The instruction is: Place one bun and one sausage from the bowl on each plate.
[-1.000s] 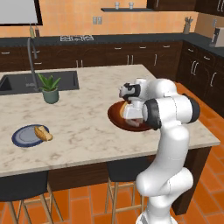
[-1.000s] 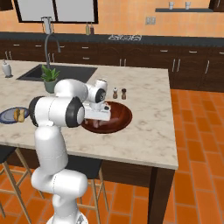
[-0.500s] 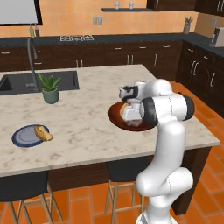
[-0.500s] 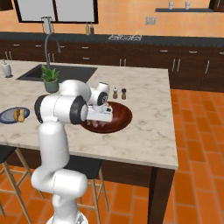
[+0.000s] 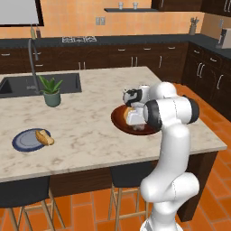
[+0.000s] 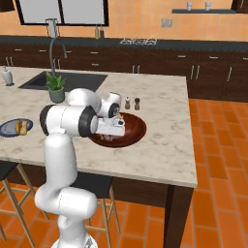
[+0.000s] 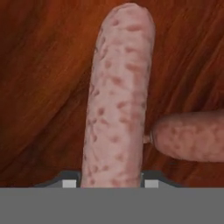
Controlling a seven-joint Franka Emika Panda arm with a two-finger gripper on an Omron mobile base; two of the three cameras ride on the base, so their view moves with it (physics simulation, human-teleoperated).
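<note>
The dark reddish-brown bowl (image 5: 118, 122) (image 6: 137, 131) (image 7: 43, 65) sits on the island's right part. My gripper (image 5: 134, 127) (image 6: 109, 137) (image 7: 110, 183) reaches down into it. In the hand view a pale pink speckled sausage (image 7: 117, 96) runs up between the fingertips (image 7: 69, 182), which press on both its sides; the gripper is shut on it. A second sausage (image 7: 188, 135) lies crosswise to the right, touching the first. A tan bun (image 5: 128, 111) shows in the bowl behind the hand. The dark blue plate (image 5: 23, 141) (image 6: 7, 128) at the island's left carries a bun (image 5: 44, 137) (image 6: 20, 127).
A potted plant (image 5: 52, 91) (image 6: 56, 87) stands beside the sink (image 5: 27, 85) with its faucet. Salt and pepper shakers (image 6: 131, 103) stand just behind the bowl. A white soap bottle (image 6: 6, 76) is at the far left. Stools stand under the island's front edge.
The hand has sunk a little lower into the bowl, and the jaws have closed from wide open onto the sausage.
</note>
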